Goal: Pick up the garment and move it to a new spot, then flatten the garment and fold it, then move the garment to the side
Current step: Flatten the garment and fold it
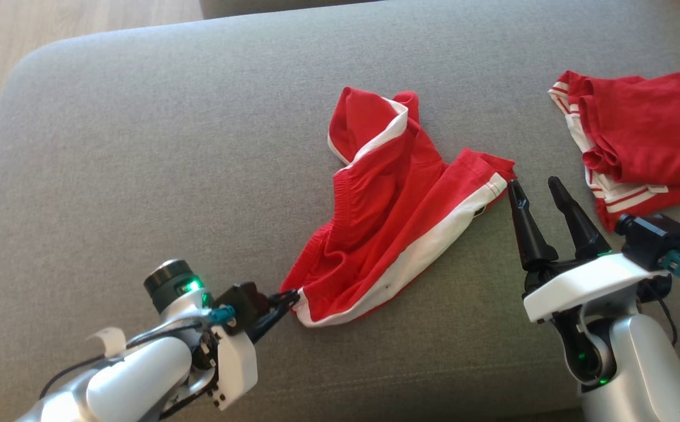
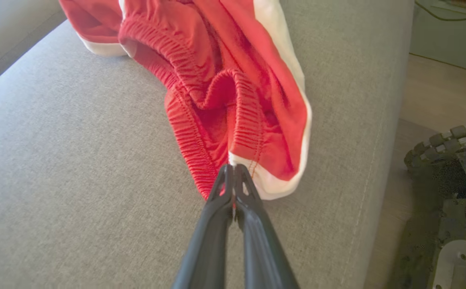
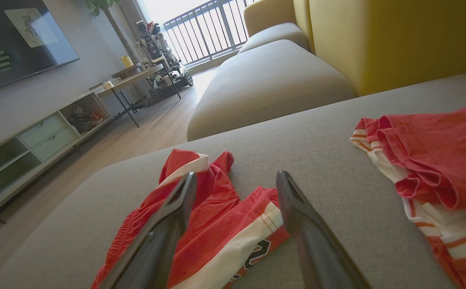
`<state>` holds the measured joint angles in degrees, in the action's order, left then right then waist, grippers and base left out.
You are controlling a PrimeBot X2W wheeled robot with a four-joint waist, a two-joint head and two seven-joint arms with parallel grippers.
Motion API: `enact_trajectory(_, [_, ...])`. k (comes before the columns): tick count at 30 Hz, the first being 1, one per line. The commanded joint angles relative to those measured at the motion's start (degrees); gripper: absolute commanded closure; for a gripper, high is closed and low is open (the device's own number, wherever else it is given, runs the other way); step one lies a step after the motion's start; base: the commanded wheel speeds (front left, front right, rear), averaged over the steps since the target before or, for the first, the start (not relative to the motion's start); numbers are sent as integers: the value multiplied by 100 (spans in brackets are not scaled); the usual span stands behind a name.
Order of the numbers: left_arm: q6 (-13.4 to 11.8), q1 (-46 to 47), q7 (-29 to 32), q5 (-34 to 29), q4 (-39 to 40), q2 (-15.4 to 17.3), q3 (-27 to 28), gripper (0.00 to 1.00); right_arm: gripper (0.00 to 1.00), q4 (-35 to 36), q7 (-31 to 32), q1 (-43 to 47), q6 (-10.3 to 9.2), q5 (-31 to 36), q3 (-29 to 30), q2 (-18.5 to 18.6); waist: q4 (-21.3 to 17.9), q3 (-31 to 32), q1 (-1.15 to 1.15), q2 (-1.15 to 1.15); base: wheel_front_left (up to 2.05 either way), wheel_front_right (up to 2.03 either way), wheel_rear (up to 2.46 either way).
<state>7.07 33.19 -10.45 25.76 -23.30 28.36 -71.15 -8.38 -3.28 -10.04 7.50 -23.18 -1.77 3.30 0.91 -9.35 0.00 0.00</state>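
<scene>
Left pincer point(image 1: 290, 296) is down at the lower left of the head view, and it has the red shorts point(image 1: 386, 223). In the left wrist view the two dark fingers are pressed tight together at centre frame point(image 2: 233, 168), pinching the white-trimmed corner where the gathered elastic waistband point(image 2: 184, 132) ends.

The shorts point(image 2: 224, 80) lie crumpled in the middle of the grey sofa seat point(image 1: 140, 146). A broad white side stripe runs diagonally across them, and one leg is folded up toward the top of the frame.

Over at the lower right, the right pincer point(image 1: 536, 184) stands wide, nothing between its fingers, tips pointing up the frame. The nearer tip sits just beside the hem of the shorts; it looks clear of the cloth, though from this angle contact is hard to rule out. In the right wrist view the spread fingers point(image 3: 184, 200) frame the shorts point(image 3: 216, 224), where a dark printed numeral shows near the hem.

A second red garment point(image 1: 638, 129) with white and red striped trim sits bunched at the upper right, well apart from the shorts. Pale wooden floor point(image 1: 82, 17) shows at the upper left.
</scene>
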Motion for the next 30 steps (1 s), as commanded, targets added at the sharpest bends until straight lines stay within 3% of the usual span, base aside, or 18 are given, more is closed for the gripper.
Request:
enact_trajectory(1, [-38,272,-69,39,92,123,281,100,0,171,-15,-185,-1,27,-91,-42,18,-2,0,0,0,0,0])
enact_trajectory(23, [-247,105,-388,322,327,128,579,100,0,78,42,-205,-1,84,-5,-42,210,44,0,0,0,0,0])
enact_trajectory(30, [-650,-105,-449,620,635,-15,1274,100,0,28,65,-207,-1,49,54,-42,228,61,0,0,0,0,0])
